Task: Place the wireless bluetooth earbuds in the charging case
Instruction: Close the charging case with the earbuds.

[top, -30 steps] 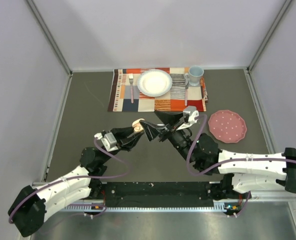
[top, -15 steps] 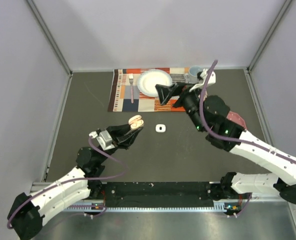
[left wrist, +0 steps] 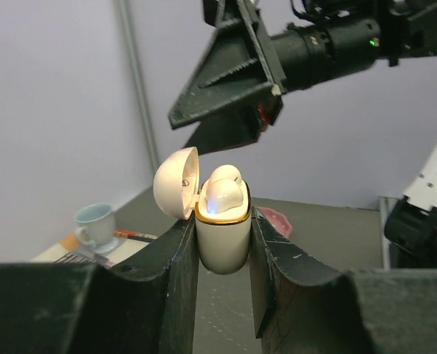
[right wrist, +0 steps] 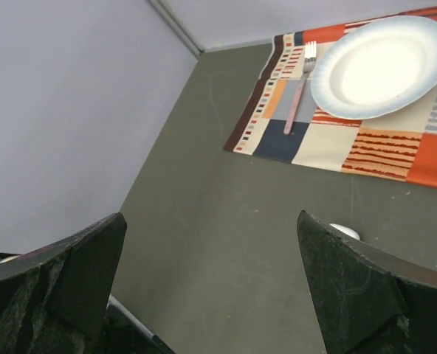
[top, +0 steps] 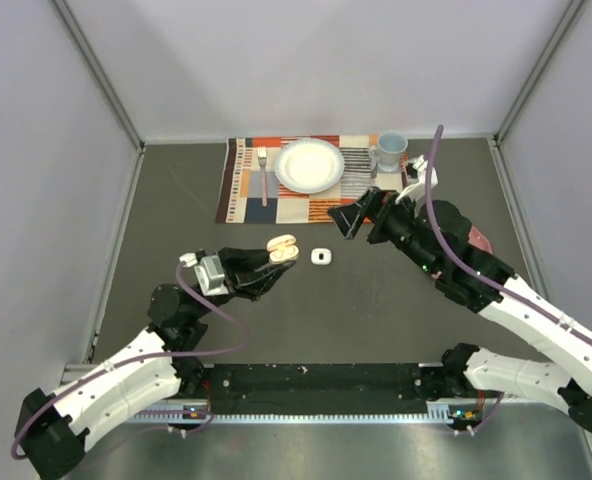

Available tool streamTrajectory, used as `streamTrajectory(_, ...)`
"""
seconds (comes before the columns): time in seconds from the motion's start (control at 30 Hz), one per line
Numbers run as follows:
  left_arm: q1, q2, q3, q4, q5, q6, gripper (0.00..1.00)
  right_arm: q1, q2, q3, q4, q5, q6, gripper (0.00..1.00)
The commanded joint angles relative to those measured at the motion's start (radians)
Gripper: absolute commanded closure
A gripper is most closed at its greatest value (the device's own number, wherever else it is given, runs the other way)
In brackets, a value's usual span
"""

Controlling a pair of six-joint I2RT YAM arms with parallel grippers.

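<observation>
Pale lilac walls close in a dark grey table [top: 176,230]. At its far edge lies a patchwork cloth placemat [top: 276,208] carrying a round white plate [top: 309,165], a pink-handled fork [top: 263,175] and a pale blue mug [top: 390,150]. Near the middle, the left gripper [top: 279,256] is clamped on a cream rounded plastic charging case [top: 282,245], held off the table with its lid [left wrist: 176,183] hinged open. Two small white wireless bluetooth earbuds sit in it, a blue glow on the near one. Just right of the case, a small white rounded piece [top: 322,257] lies on the table. It is too small to tell whether it is an earbud or another case, and a finger cuts it off in the right wrist view. The right gripper [top: 348,218] hangs to the far right of it, jaws wide apart and holding nothing. Its arm hides most of a pink speckled plate [left wrist: 281,221].
</observation>
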Motion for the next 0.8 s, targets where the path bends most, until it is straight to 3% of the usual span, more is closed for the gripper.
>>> streamTrajectory(0.0, -0.002, 0.018, -0.005, 0.024, 0.178, -0.047, 1.0, -0.003, -0.024, -0.012, -0.001, -0.103, 0.058, 0.01)
streamTrajectory(0.37, -0.003, 0.172, 0.126, -0.074, 0.304, 0.021, 1.0, -0.002, 0.115, 0.021, 0.053, -0.277, 0.091, 0.01)
streamTrajectory(0.53, -0.003, 0.258, 0.115, 0.058, 0.288, -0.01, 1.0, -0.002, 0.128, 0.025, 0.041, -0.267, 0.072, 0.01)
streamTrajectory(0.77, -0.003, 0.303, 0.132, 0.099, 0.219, -0.015, 1.0, -0.002, 0.175, 0.073, -0.06, -0.288, -0.021, 0.01)
